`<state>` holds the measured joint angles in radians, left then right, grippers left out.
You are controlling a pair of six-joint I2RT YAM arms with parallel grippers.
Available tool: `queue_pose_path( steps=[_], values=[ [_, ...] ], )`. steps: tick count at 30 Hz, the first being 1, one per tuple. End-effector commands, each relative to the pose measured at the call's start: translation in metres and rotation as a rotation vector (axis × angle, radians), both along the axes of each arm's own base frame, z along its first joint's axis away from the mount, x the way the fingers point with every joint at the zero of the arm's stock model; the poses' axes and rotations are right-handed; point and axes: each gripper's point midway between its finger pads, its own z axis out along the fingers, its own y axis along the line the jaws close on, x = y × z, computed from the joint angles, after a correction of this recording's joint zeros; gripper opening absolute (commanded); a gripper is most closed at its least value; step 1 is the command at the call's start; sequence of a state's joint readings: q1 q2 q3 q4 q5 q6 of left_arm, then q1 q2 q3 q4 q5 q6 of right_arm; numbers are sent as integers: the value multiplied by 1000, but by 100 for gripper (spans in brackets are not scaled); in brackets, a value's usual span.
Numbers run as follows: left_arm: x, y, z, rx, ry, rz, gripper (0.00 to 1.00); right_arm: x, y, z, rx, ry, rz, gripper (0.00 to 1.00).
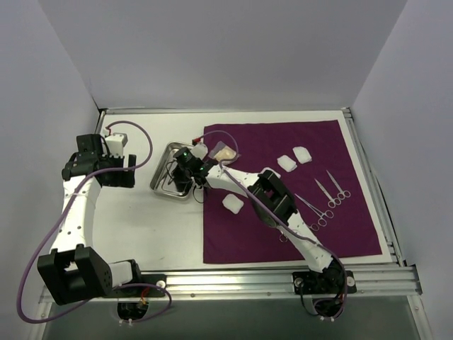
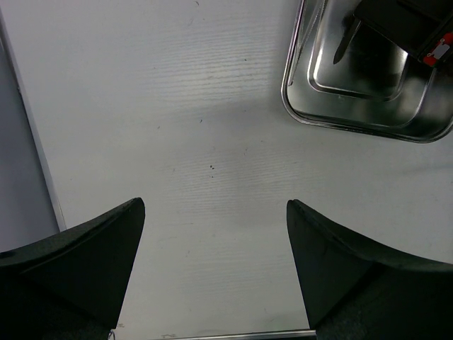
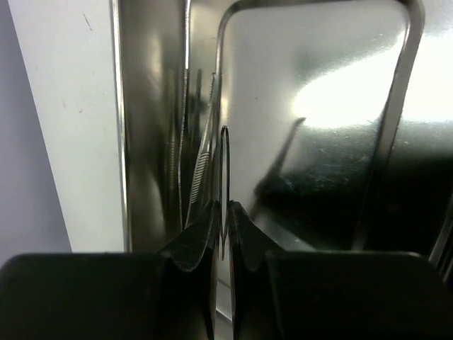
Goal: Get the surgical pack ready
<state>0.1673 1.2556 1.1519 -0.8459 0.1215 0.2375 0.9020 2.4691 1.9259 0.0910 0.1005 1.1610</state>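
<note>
Right gripper (image 3: pixel 224 219) clamped on thin instrument (image 3: pixel 224 152), over steel tray (image 3: pixel 318 71), left gripper (image 2: pixel 216 207) spread wide.

Overhead view looks down; both close wrist views share the steel tray (image 2: pixel 357 106).

The large dark purple cloth (image 1: pixel 233 241) is one plain colour, with no pattern. Under the right hand (image 3: pixel 221 212), the small rectangular steel tray (image 3: pixel 318 92) is mirror-bright silver with dark reflections. That hand is matt black, and a thin silver-grey metal instrument (image 3: pixel 225 170) sits between its fingers. The left hand (image 2: pixel 216 209) is black too, above a plain off-white tabletop (image 2: pixel 177 106). Near the right hand lies a small white gauze pad (image 1: pixel 233 205).
</note>
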Motion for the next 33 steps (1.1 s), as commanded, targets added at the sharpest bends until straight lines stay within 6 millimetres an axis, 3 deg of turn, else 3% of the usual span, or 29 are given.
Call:
queue_pose_path(
  steps=[1,2,17,22,29,33],
  values=[
    [7,-3,12,-17,-63,-10,91,-2,-7,-2,-107,5,-82,0],
    [7,-4,12,-22,-64,-14,91,0,-1,5,-94,0,-82,0],
    [8,-6,11,-34,-64,-27,91,-7,-3,-20,-100,67,-136,0],
    [7,-6,10,-31,-65,-26,91,-5,-5,-31,-109,76,-151,6],
    [7,-6,10,-30,-65,-25,91,-1,-4,-28,-105,62,-150,20],
    [7,-5,10,-27,-64,-23,91,0,-5,-26,-103,57,-146,22]
  ],
)
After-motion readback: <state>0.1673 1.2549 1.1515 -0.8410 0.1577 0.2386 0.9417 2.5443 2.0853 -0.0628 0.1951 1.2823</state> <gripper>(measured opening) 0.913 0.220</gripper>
